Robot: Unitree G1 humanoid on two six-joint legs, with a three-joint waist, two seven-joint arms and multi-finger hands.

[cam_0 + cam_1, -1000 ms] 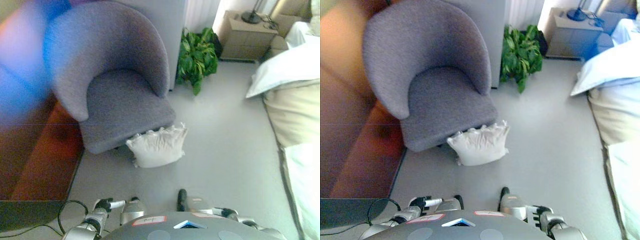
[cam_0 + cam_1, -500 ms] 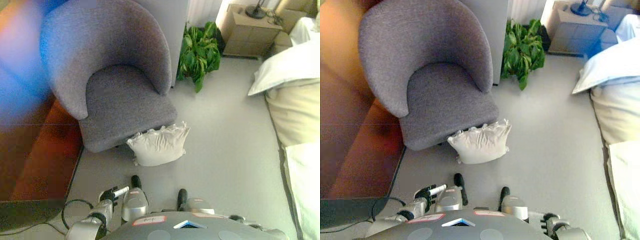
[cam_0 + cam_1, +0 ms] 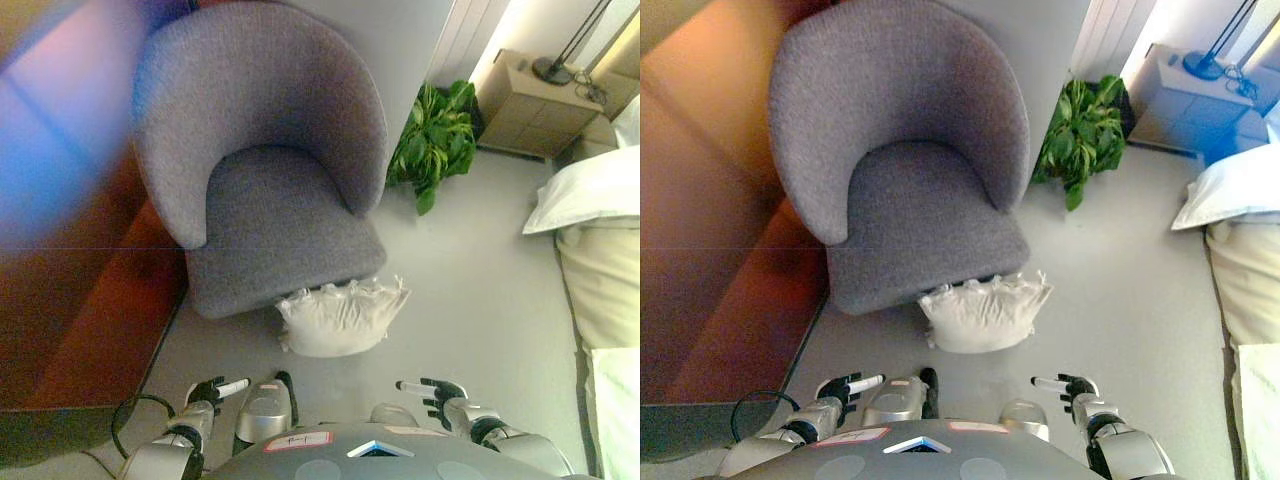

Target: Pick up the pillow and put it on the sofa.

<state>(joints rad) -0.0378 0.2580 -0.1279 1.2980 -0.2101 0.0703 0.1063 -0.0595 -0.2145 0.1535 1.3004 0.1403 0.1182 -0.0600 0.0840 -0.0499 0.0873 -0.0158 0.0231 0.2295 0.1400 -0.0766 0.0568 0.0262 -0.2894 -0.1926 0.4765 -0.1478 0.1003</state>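
Note:
A white ruffled pillow (image 3: 342, 317) lies on the grey floor, leaning against the front edge of a grey tub armchair (image 3: 264, 170); it also shows in the right eye view (image 3: 985, 314). My left hand (image 3: 212, 391) is low at the bottom left, fingers straight, empty. My right hand (image 3: 436, 393) is low at the bottom right, fingers straight, empty. Both hands are well short of the pillow, on either side of it.
A potted green plant (image 3: 437, 141) stands behind the chair's right side. A wooden nightstand (image 3: 542, 106) with a lamp is at the far right. A bed with a white pillow (image 3: 592, 188) runs along the right edge. A dark wooden surface (image 3: 60, 320) is at the left.
The camera has shifted, so the whole scene sits further right. My right hand now shows more fully at the bottom right with fingers extended. My left hand stays low at the bottom left.

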